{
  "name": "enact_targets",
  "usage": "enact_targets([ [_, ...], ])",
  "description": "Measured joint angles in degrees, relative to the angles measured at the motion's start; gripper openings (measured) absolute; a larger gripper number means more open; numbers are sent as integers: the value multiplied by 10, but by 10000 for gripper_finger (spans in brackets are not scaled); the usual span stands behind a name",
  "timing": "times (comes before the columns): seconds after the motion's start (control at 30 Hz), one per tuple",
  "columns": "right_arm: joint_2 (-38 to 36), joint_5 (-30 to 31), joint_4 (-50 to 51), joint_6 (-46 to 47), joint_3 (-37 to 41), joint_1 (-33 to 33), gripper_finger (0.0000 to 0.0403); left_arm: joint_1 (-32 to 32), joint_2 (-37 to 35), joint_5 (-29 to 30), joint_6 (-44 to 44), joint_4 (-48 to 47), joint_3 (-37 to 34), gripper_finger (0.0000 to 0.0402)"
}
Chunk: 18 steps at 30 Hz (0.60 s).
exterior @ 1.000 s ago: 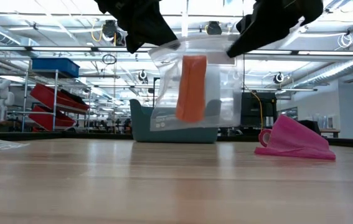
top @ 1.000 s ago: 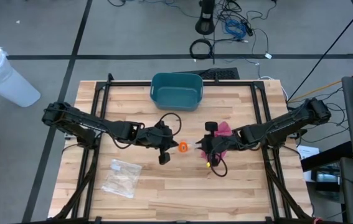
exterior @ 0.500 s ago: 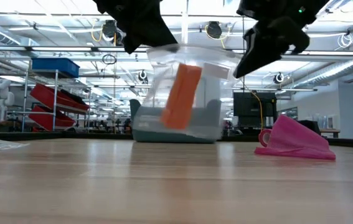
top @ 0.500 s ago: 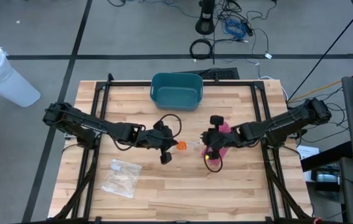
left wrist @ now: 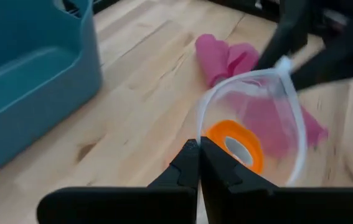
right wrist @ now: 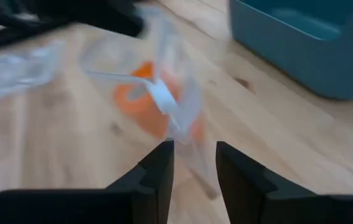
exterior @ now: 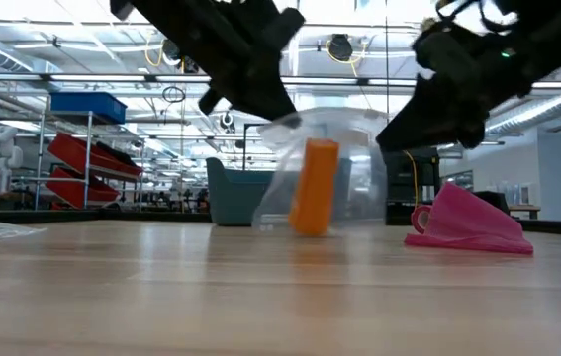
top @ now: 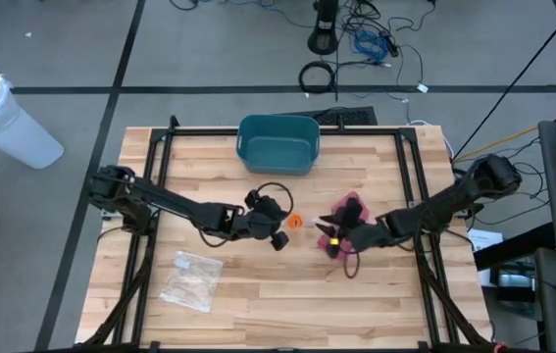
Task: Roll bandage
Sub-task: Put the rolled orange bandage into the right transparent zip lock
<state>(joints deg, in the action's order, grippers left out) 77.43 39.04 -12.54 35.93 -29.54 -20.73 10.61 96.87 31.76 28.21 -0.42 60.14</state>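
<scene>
Orange bandage roll (top: 294,223) sits inside a clear plastic bag (exterior: 334,168) near the table's (top: 258,304) centre, its bottom edge at the wood in the low view. Bag mouth is held open in a loop.

Left gripper (top: 276,226): fingers closed together, pinching the bag's rim on one side; left wrist view shows the two fingers (left wrist: 192,163) touching with the rim between them.

Right gripper (top: 334,238): fingers (right wrist: 160,165) slightly parted, the far side of the bag's rim in front of them; cannot tell if they touch it.

Crumpled pink cloth (top: 348,209) lies just beside the right gripper. Teal bin (top: 278,141) stands at the far edge, mid-table. A second, flat clear bag (top: 192,279) lies toward the near left corner.
</scene>
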Motion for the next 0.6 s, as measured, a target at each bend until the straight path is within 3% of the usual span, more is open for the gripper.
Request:
enact_targets([
  [0.1, 0, 5, -86, -39, 34, -24, 106, -1, 19, -1, -1, 50, 0, 6],
  [0.2, 0, 26, -102, -67, 46, -51, 102, -3, 24, -2, -5, 67, 0, 6],
  [0.43, 0, 167, -104, -126, 46, -121, 90, -23, 24, 9, 5, 74, 0, 6],
  [0.6, 0, 260, -113, -177, 46, -144, 87, -45, 24, 10, 72, 83, 0, 6],
])
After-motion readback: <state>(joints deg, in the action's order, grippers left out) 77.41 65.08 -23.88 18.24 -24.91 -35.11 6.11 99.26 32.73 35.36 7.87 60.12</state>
